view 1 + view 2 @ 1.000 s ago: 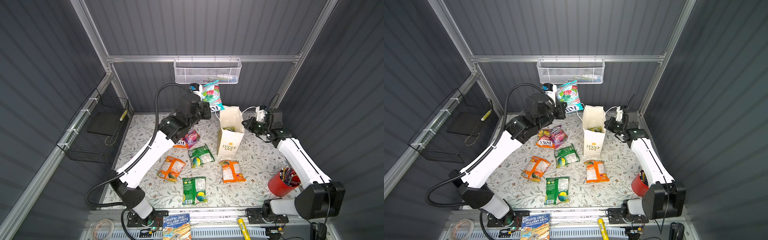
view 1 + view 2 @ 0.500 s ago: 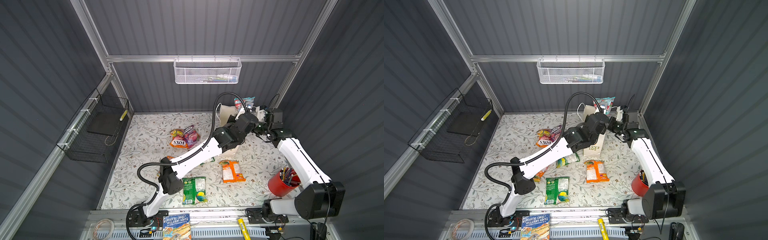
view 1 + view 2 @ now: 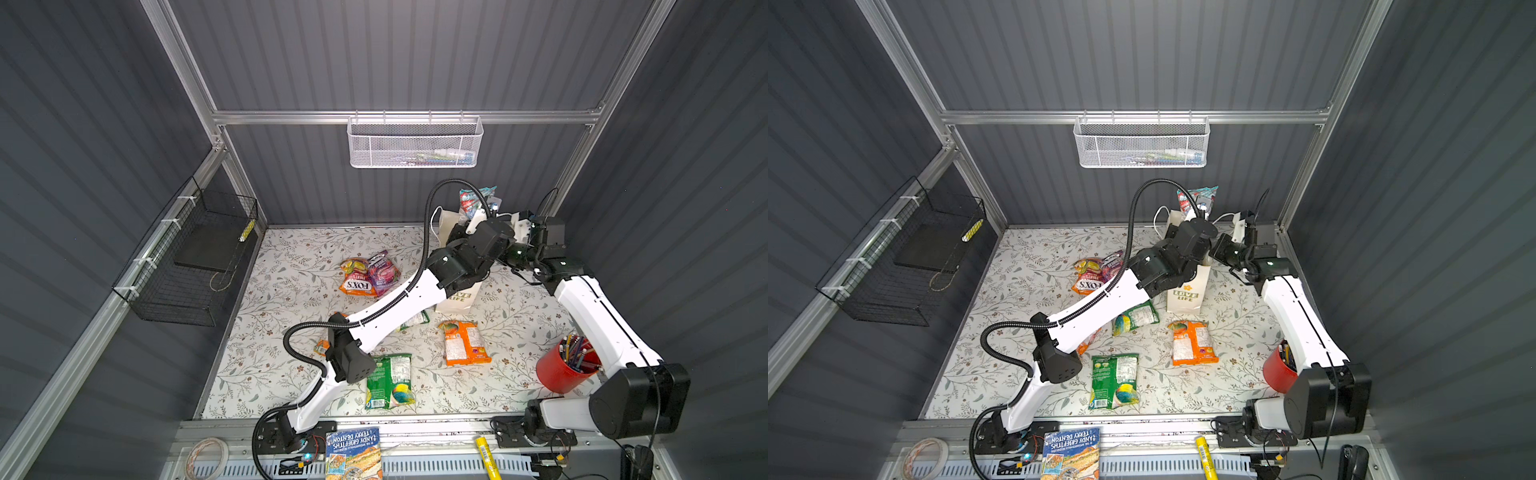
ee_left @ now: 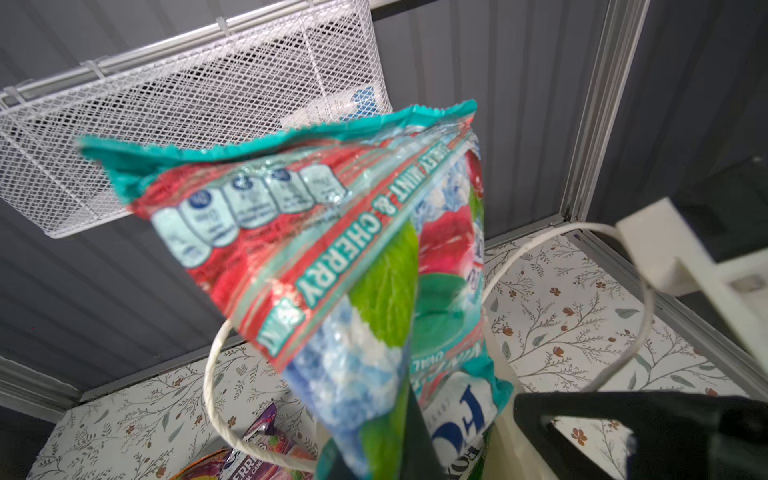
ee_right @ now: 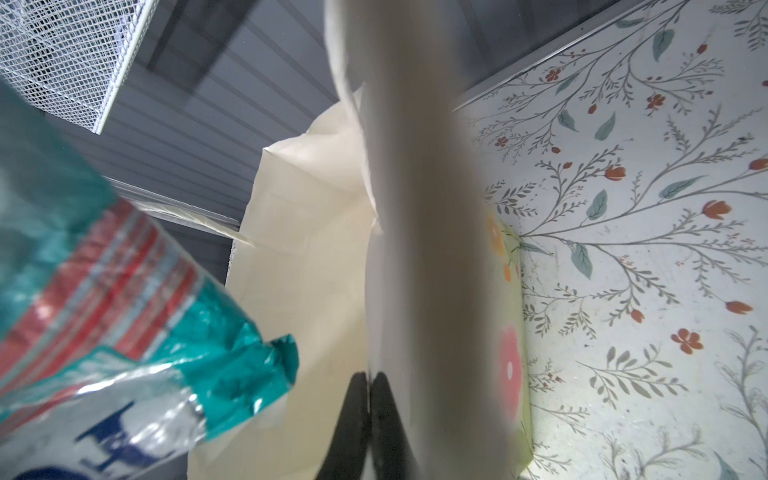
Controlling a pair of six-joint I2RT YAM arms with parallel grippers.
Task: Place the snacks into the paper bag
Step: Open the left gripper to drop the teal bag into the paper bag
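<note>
Left wrist view: a teal crinkly foil snack packet printed with mint and cherry (image 4: 332, 249) is held at its near end by the left jaws, which are closed almost fully on the foil, the sealed edge pointing away. In both top views this packet (image 3: 476, 199) stands at the mouth of the white paper carrier bag with cord handles (image 3: 1185, 291), just right of centre near the back of the floral-patterned bench (image 3: 291, 299); judged positioned for a drop. Right wrist view: the right jaws are fully closed on the bag's upper wall (image 5: 299, 249), apparently to hold the mouth open and steady the bag. Remaining snacks lie loose on the bench: an orange packet (image 3: 463, 343), a green packet (image 3: 388, 380), an orange-and-magenta pile (image 3: 368, 274), others partly hidden beneath the left arm. Release not yet made.
</note>
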